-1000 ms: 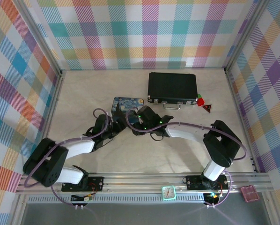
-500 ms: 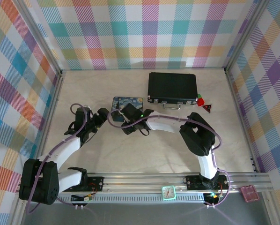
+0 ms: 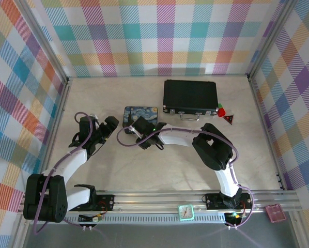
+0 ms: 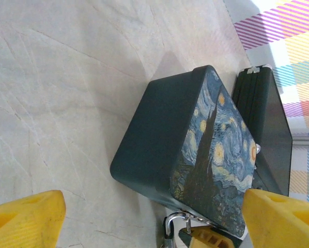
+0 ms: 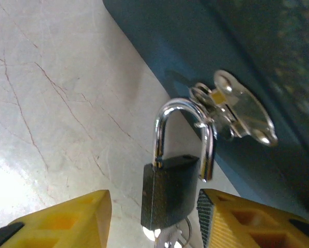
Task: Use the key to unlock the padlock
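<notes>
The padlock (image 5: pixel 171 192) has a dark body and a silver shackle (image 5: pixel 182 109) hooked through the hasp (image 5: pixel 242 116) of the blue starry-night tin (image 3: pixel 140 114). The shackle's right leg hangs free beside the body. The key (image 5: pixel 166 242) sticks out of the lock's underside, with a ring. My right gripper (image 5: pixel 153 202) is open, its yellow fingers on either side of the padlock and the right pad close to it. My left gripper (image 4: pixel 153 206) is open a little left of the tin (image 4: pixel 196 155), where the shackle (image 4: pixel 174 223) shows at the bottom edge.
A black case (image 3: pixel 190 97) with a silver handle stands behind the tin, and small red-and-green pieces (image 3: pixel 225 114) lie at its right end. My right gripper sits at the middle of the tin's front, my left one apart from it, left of the tin. Checked walls enclose the marbled table (image 3: pixel 196 165).
My left arm has swung left and its gripper has backed away from the tin's front. My right gripper has moved down and a little left to the middle of the tin's front.
</notes>
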`<state>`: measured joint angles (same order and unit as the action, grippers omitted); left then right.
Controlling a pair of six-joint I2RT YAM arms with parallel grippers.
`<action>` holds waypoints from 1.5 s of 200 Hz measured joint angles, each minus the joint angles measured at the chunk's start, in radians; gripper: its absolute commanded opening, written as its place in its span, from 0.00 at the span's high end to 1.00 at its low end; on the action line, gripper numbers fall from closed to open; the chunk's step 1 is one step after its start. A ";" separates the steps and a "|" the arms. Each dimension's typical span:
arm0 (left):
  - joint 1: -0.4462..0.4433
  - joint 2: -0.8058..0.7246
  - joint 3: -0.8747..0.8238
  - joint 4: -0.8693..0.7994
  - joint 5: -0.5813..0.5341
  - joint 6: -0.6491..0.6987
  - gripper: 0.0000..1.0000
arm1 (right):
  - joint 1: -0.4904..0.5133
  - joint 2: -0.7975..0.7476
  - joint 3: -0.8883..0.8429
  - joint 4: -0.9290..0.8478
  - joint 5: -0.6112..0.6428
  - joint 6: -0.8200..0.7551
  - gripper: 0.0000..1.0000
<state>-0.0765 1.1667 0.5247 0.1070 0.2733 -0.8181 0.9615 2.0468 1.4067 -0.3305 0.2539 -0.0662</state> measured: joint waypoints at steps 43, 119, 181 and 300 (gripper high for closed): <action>0.023 -0.013 0.000 0.004 0.007 0.002 0.12 | 0.000 0.012 -0.017 0.034 0.005 -0.006 0.59; 0.055 0.146 0.042 0.159 0.033 0.018 0.15 | -0.003 0.003 -0.066 0.089 -0.001 -0.027 0.65; 0.038 0.372 0.139 0.333 0.138 0.028 0.20 | -0.003 0.003 -0.065 0.090 -0.028 -0.103 0.93; -0.059 0.549 0.159 0.489 0.193 0.030 0.29 | -0.062 0.092 0.156 -0.084 -0.158 -0.367 1.00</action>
<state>-0.1352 1.7157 0.6834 0.5957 0.4667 -0.7883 0.8997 2.1387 1.5623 -0.4141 0.0959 -0.4335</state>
